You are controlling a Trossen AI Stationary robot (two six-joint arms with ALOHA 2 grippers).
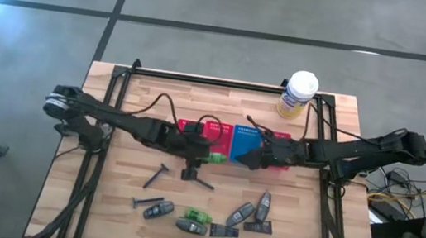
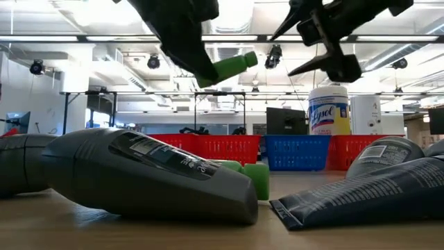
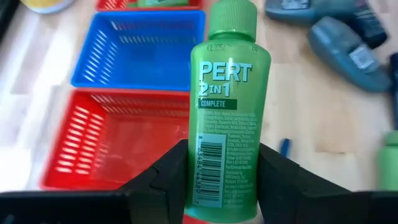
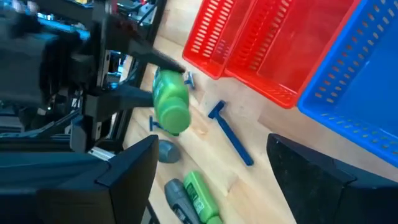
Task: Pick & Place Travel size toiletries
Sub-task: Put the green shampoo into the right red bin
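My left gripper [image 1: 199, 157] is shut on a bright green bottle [image 3: 229, 106], lifted above the table just in front of the baskets [image 1: 212, 158]; the low view shows it up in the air [image 2: 225, 68]. My right gripper [image 1: 254, 155] hangs open over the blue basket [image 1: 243, 140], touching nothing [image 2: 326, 48]. The other toiletries lie flat on the near part of the table: grey tubes [image 1: 240, 215], a second green bottle [image 1: 198, 215], blue razors [image 1: 156, 176] and dark sachets [image 1: 224, 231]. My left gripper pinches the green bottle between its two fingers [image 3: 168, 180] at the bottom, barcode end [image 3: 217, 186]. The fingers come from the table's left, slanting down. The bottle is lifted clear and sticks out beyond the fingertips, cap [image 2: 248, 60] away from the gripper and tilted slightly up.
Four mesh baskets stand in a row mid-table: red [image 1: 195, 127], red, blue, red [image 1: 281, 137]. The second red basket [image 3: 118, 137] lies right under the held bottle. A yellow canister with a white lid [image 1: 297, 94] stands at the far edge. Bare wood shows on the table's left and right sides.
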